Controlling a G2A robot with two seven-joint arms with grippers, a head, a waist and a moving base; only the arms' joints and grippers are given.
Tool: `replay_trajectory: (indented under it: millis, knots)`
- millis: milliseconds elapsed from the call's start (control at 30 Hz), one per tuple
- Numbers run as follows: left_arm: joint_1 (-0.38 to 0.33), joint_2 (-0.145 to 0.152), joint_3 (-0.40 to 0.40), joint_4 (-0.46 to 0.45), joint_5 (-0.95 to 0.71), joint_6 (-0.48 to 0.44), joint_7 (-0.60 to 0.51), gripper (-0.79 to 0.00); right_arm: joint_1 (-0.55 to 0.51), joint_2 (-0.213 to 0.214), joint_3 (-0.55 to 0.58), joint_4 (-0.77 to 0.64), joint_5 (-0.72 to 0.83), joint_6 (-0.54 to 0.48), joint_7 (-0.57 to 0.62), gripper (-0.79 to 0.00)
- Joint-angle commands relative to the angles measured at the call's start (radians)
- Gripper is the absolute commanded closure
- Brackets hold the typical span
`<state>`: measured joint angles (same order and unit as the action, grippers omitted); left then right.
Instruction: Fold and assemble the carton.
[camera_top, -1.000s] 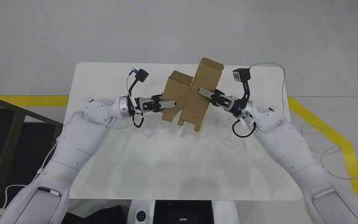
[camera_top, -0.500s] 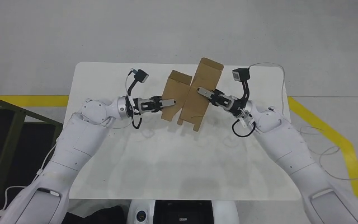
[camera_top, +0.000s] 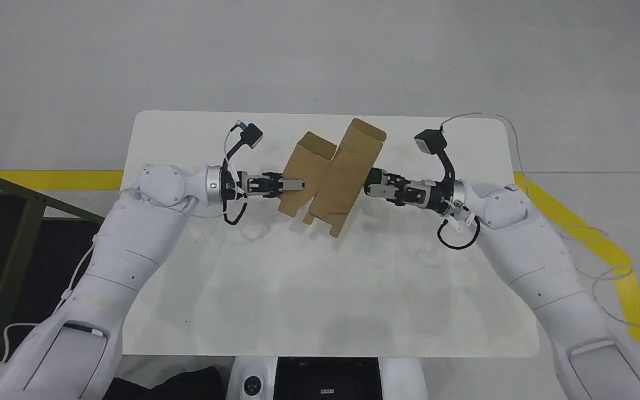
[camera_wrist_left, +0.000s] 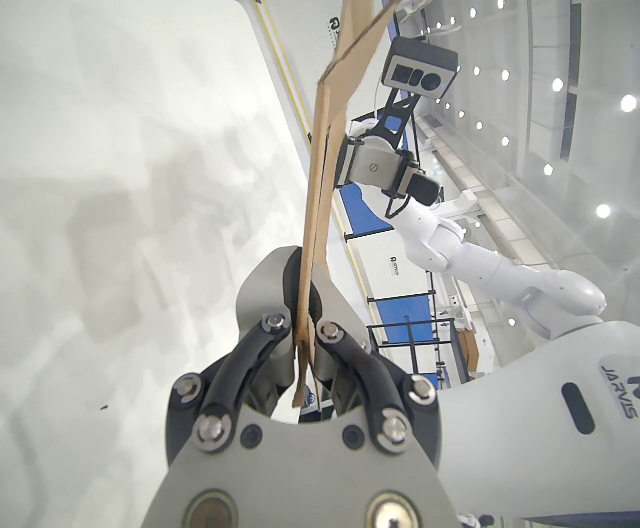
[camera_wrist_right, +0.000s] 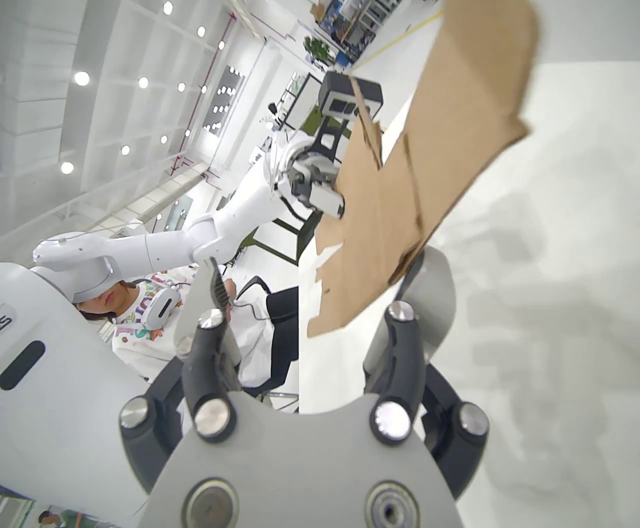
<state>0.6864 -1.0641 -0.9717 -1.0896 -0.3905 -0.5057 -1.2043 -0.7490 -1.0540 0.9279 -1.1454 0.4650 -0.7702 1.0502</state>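
— White bench (camera_top: 200, 300), grey floor (camera_top: 300, 50) all around it, and a yellow line (camera_top: 60, 180) on the floor at the side. What is that brown thing in the middle?

— That is the carton (camera_top: 325, 185). It is flat brown card, not a box shape yet. It hangs over the middle of the bench, between the two arms.

— Who has it?

— The left gripper (camera_top: 298, 185) has it. Its two fingers squeeze tight on the carton's edge, one on each side of the card. From the left wrist the card looks thin, because you see it edge on. It goes away from the fingers toward the other arm.

— And the other one?

— The right gripper (camera_top: 370, 186) is at the other edge of the carton. Its fingers (camera_wrist_right: 212, 295) are spread far apart. A corner of the card pokes in between them, close by one finger. I cannot tell if the card touches that finger.

— So it is not pinching?

— No, it is not pinching anything.

— What does the carton look like from above?

— You see two brown panels side by side with a fold line between them. Flaps stick out toward the far side of the bench. The near edge has little notches cut in it.
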Motion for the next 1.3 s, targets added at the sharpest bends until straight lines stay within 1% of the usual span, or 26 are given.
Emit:
replay_trajectory:
  millis: [0, 67, 133, 233, 400, 600, 700, 967, 1267]
  knots:
    - [-0.026, -0.003, 0.012, 0.029, 0.0, 0.002, -0.067, 0.0, -0.021, 0.017, 0.024, -0.037, 0.011, 0.051, 0.051, -0.785]
    - [-0.046, -0.006, 0.027, 0.049, 0.0, 0.017, -0.126, 0.0, -0.034, 0.03, 0.033, -0.065, 0.006, 0.092, 0.092, -0.785]
    - [-0.065, -0.012, 0.045, 0.064, -0.02, 0.044, -0.154, 0.0, -0.049, 0.045, 0.041, -0.1, 0.018, 0.146, 0.146, -0.785]
    - [-0.079, -0.015, 0.061, 0.065, -0.046, 0.068, -0.178, 0.0, -0.065, 0.058, 0.056, -0.112, 0.038, 0.167, 0.167, -0.785]
    - [-0.077, -0.014, 0.08, 0.048, -0.107, 0.113, -0.223, 0.0, -0.092, 0.072, 0.06, -0.113, 0.057, 0.172, 0.172, -0.785]
    - [-0.066, -0.005, 0.101, 0.019, -0.097, 0.137, -0.247, 0.0, -0.105, 0.074, 0.046, -0.109, 0.092, 0.143, 0.143, -0.785]
    - [-0.059, 0.001, 0.112, -0.006, -0.09, 0.144, -0.254, 0.0, -0.097, 0.071, 0.032, -0.102, 0.097, 0.134, 0.134, -0.785]
    - [-0.057, 0.012, 0.119, -0.031, -0.123, 0.152, -0.262, 0.0, -0.071, 0.067, -0.003, -0.077, 0.101, 0.128, 0.128, -0.785]
    - [-0.061, 0.02, 0.12, -0.03, -0.129, 0.141, -0.251, 0.0, -0.067, 0.074, -0.009, -0.042, 0.1, 0.106, 0.106, -0.785]
